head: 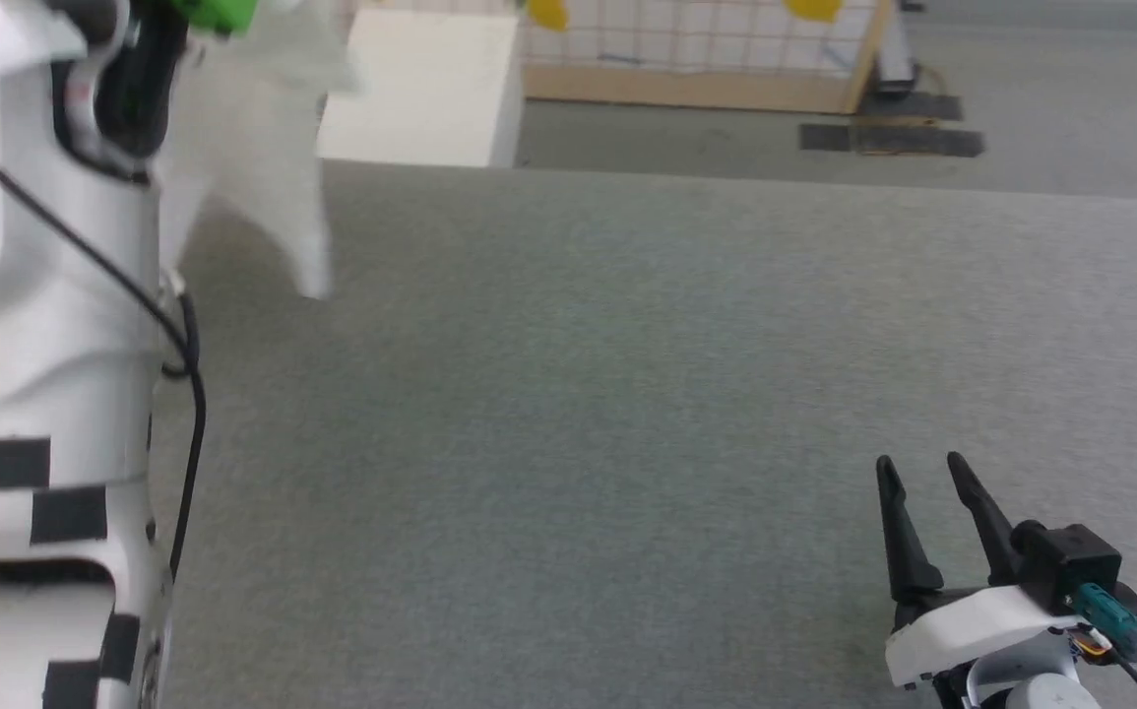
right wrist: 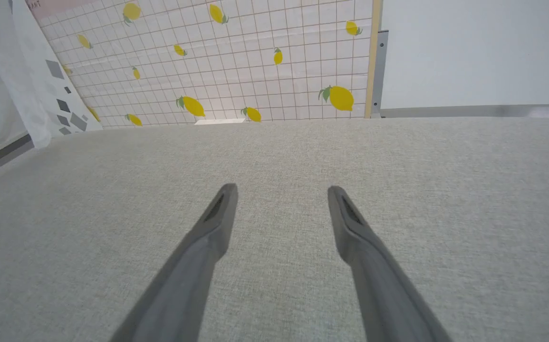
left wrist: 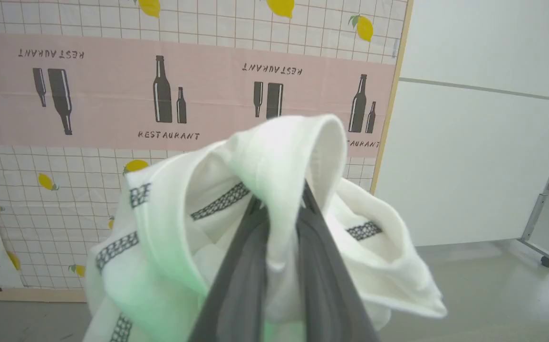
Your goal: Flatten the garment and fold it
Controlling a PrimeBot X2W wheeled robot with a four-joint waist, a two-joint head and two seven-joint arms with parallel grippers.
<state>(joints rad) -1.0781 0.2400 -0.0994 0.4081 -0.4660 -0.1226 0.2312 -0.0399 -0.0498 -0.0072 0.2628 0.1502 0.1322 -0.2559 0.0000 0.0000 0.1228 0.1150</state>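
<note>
Two dark fingers of the left gripper [left wrist: 281, 195] pinch a fold of the white shirt [left wrist: 174, 237], hanging bunched above the left side of the grey table [head: 627, 394]; the right gripper [head: 920, 471], spread wide and empty, would best catch a loose edge to spread it.

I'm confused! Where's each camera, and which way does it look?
Head view: from the head, down onto grey cloth table; white left arm, open right gripper.
Left wrist view: along the left gripper, shut on the white thin shirt, toward the lemon-print screen.
Right wrist view: along open fingers, over the table.
Wrist views share that screen.
</note>
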